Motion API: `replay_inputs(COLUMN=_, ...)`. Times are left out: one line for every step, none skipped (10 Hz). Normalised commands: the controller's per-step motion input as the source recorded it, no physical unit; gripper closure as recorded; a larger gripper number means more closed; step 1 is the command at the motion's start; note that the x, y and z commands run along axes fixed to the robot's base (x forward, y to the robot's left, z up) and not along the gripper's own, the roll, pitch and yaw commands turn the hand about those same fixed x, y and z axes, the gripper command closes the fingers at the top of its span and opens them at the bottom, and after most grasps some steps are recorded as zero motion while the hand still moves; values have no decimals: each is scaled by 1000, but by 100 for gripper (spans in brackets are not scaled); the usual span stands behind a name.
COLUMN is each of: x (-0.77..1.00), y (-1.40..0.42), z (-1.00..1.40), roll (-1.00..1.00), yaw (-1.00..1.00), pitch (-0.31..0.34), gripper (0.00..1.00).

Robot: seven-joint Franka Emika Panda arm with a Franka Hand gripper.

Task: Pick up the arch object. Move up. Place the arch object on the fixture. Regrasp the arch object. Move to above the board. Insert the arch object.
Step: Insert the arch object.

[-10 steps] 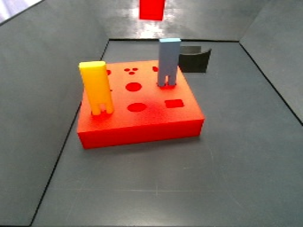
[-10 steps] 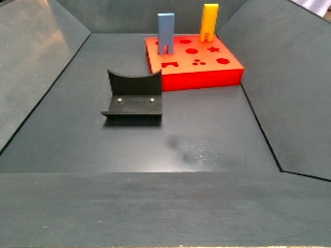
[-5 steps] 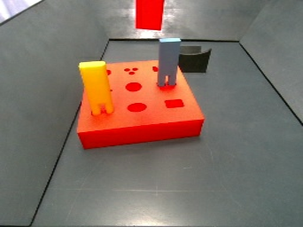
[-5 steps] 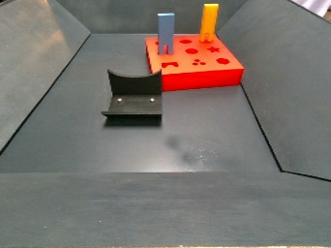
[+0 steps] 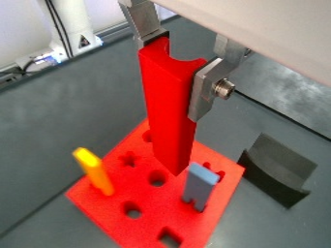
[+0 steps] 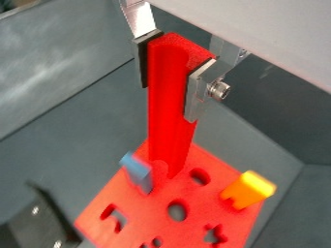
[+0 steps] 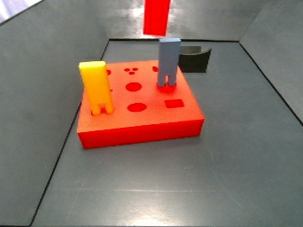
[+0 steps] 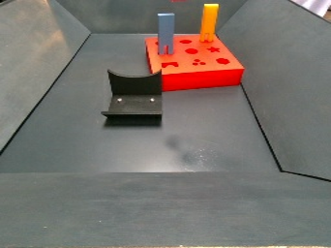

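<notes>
Red block held above the board

In both wrist views the gripper (image 5: pixel 173 60) clamps the upright red block (image 5: pixel 169 114) over the board (image 5: pixel 130 190). In a side view the fixture (image 8: pixel 132 97) sits apart from it

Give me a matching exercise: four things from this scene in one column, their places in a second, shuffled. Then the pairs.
1. arch object
2. yellow block
3. blue-grey block
4. fixture

A. on the floor, apart from the board
B. upright at a board corner
C. between the fingers of the gripper, above the board
D. upright at the board's edge nearest the fixture

1-C, 2-B, 3-D, 4-A
</notes>
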Motion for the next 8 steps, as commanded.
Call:
replay_inputs(x=0, y=751, z=-1000, roll=-16, yaw=503, pitch=-107, gripper=100)
replay_inputs(x=0, y=746, z=-1000, roll=-13, yaw=511, pitch=-114, gripper=100)
replay_inputs(x=0, y=757, z=-954, roll=-33, yaw=494, pitch=-151, gripper=100)
replay_inputs(x=-89, y=814, z=-400, roll=-290, yaw=149, pitch=-133, gripper=100)
replay_inputs(x=-106, y=677, z=406, roll=-500, yaw=29, pitch=-9, gripper=100)
replay_inputs(x=-14, y=594, z=640, roll=-500, yaw=54, pitch=-59, gripper=100)
replay_inputs(x=0, y=506, z=474, roll=-500, yaw=94, pitch=-159, gripper=100)
replay_inputs(x=-149, y=491, z=-457, roll=-273, yaw=123, pitch=-269, gripper=100)
